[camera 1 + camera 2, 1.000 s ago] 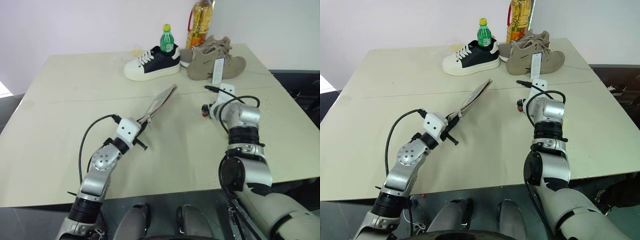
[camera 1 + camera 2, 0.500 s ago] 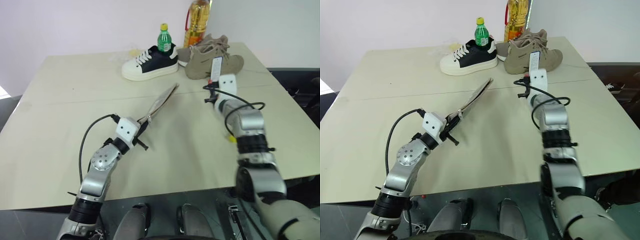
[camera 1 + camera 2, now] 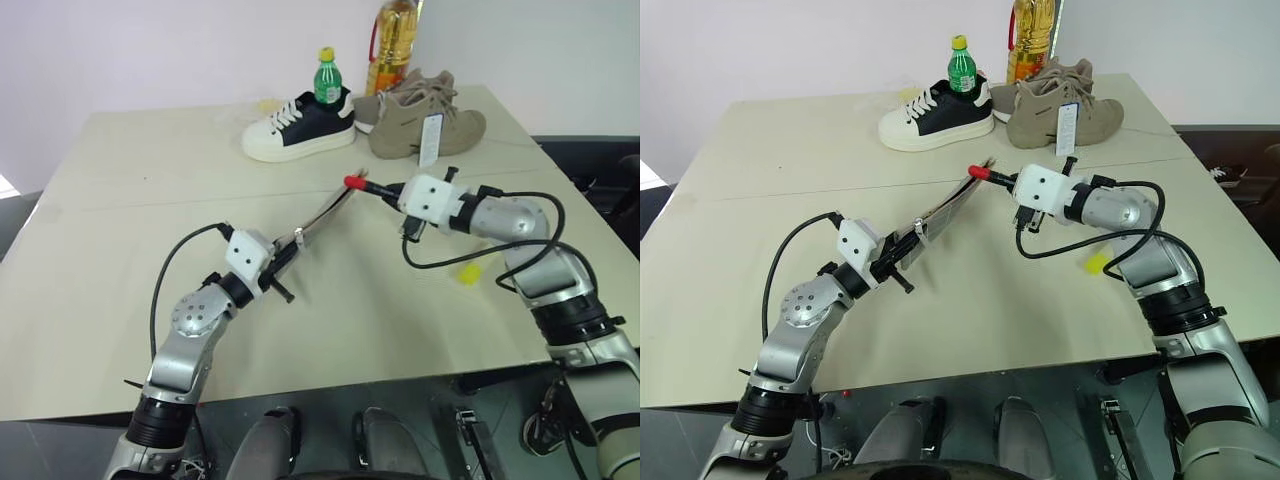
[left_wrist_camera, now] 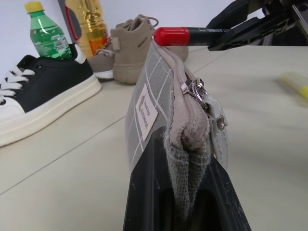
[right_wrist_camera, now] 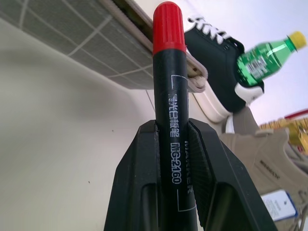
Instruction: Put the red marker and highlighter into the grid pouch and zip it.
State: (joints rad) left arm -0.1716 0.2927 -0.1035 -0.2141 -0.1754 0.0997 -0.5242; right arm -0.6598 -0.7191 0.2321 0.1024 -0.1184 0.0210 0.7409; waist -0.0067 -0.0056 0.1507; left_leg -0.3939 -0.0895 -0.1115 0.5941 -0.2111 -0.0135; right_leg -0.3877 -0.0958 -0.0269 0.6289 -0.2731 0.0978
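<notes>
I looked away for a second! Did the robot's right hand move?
Yes. The right hand lifted the red marker off the table and swung it left, away from the tan shoes, up to the grid pouch.

Woven cloth grid pouch (image 4: 159,125) with metal zip pull — smooth plastic red marker (image 5: 171,101), matt black fingers (image 5: 137,192).

Head stereo pair: both eyes look forward and down from above the beige rectangular table (image 3: 120,230), showing both arms and the far edge. The left wrist view looks along the grey grid-lined fabric pouch (image 4: 149,101), very close, toward the black-and-white sneaker (image 4: 43,91). The right wrist view looks along the black-barrelled, red-capped marker (image 5: 169,86), close up. Both wrist views share pouch, marker, sneaker and green plastic bottle (image 5: 263,57).
</notes>
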